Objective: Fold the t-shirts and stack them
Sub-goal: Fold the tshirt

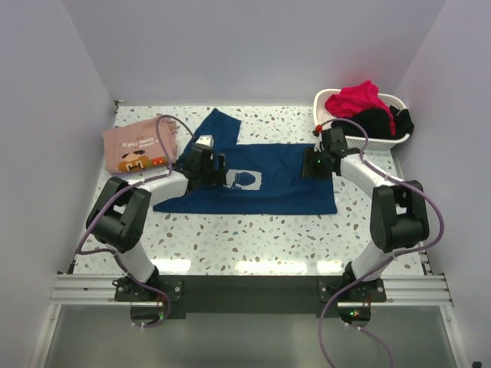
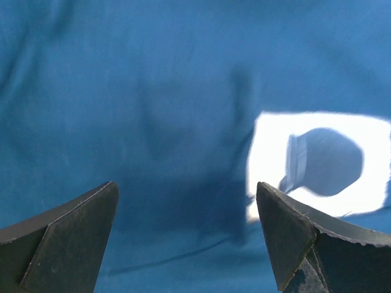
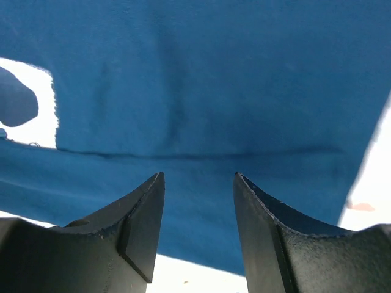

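**DESK:** What sits closest to the lens?

**PHOTOGRAPHER:** From overhead, the metal rail [image 1: 245, 290] runs along the near edge of the speckled table [image 1: 253, 234].

**DESK:** Where are the shirts?

**PHOTOGRAPHER:** The dark blue t-shirt [image 1: 284, 188] lies spread flat across the middle of the table. Its pale square print [image 1: 244, 179] faces up, and one sleeve [image 1: 217, 126] points toward the back. The pink t-shirt [image 1: 136, 148] rests folded at the left rear, print up, near that sleeve.

**DESK:** And the grippers?

**PHOTOGRAPHER:** The left gripper [image 1: 211, 170] hangs over the blue shirt just left of the print. Its fingers [image 2: 73, 226] are spread wide, with only cloth below them. The right gripper [image 1: 313, 165] is over the shirt's right part, near its back edge. Its fingers [image 3: 143, 213] stand partly apart. Nothing appears caught between them, though the tips sit so close to the cloth that contact is hard to rule out.

**DESK:** Anything else in frame?

**PHOTOGRAPHER:** A white basket [image 1: 367, 141] stands in the right rear corner. It holds a red cloth [image 1: 353, 100] and a black cloth [image 1: 380, 121].
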